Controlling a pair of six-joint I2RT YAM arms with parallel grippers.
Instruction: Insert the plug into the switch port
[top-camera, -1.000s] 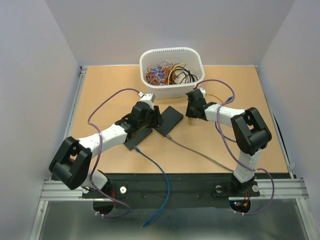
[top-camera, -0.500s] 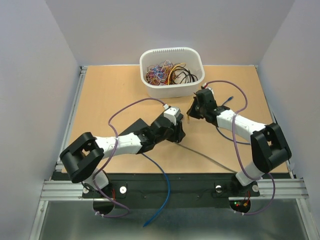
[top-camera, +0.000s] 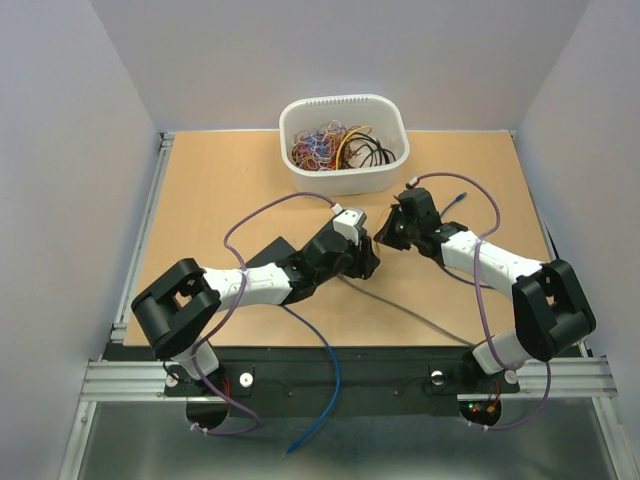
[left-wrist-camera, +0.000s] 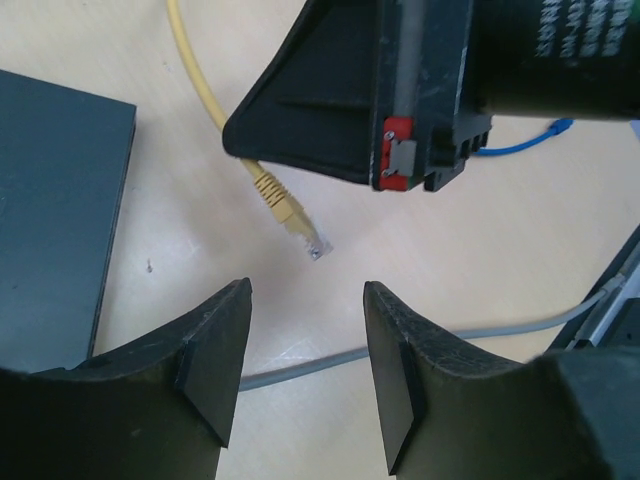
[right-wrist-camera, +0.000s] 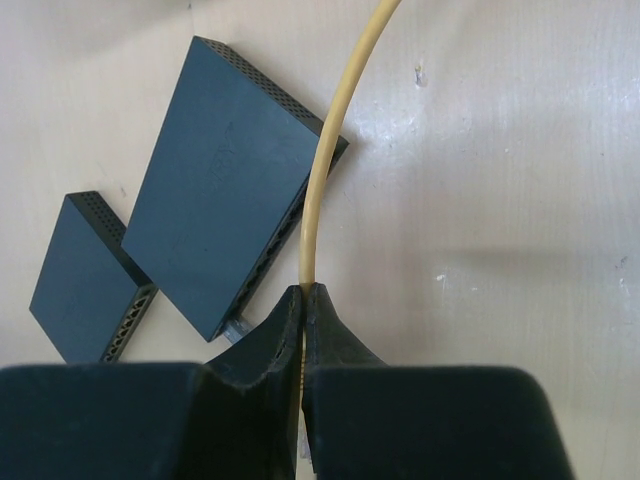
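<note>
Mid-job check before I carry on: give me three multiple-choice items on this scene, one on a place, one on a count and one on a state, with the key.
1. Where on the table does the white bin stand?
A. At the far edge
B. Between the arm bases
C. At the left edge

2. How many dark switches show in the right wrist view?
A. One
B. Two
C. Three

3. What is the state of the right gripper?
A. Open wide and empty
B. Shut on nothing
C. Shut on the yellow cable

Key:
1 A: in the top view the bin sits at the far edge of the table.
2 B: a larger switch and a smaller switch lie side by side.
3 C: its jaws are closed with the yellow cable pinched between them.
</note>
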